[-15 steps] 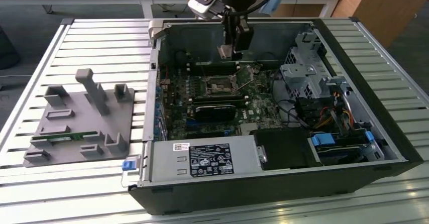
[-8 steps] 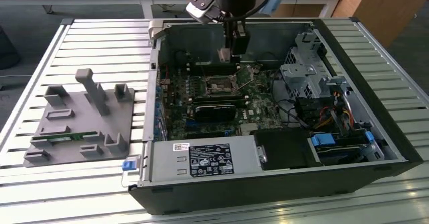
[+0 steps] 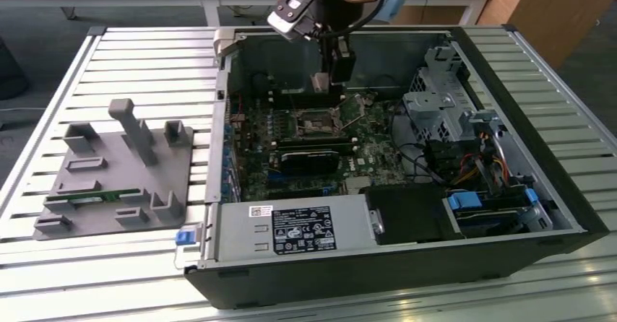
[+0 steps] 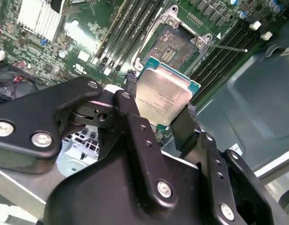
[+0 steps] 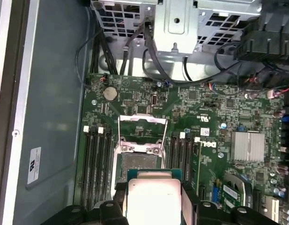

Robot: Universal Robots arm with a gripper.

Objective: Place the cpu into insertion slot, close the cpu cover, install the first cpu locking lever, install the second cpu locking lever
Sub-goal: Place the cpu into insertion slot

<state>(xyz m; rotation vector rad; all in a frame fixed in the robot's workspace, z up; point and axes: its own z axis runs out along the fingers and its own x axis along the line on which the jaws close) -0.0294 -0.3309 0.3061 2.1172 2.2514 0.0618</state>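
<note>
With my end effector (image 4: 161,95) clamped on the cpu (image 4: 171,86), I hovered beside the open insertion slot (image 4: 174,47), judging it needed squaring up, flat and gentle.

We see bright, even light on the slatted surface (image 3: 97,279) in the exterior view, glare along its slats, and the computer case (image 3: 386,279) interior in shadow. In the first wrist view, glare whitens the cpu (image 5: 153,199) top.

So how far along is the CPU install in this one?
Done: pickup only. The gripper holds the cpu in its jaws by the empty insertion slot, not seated. The cpu cover stands open; seating, closing it and both levers are left.
</note>
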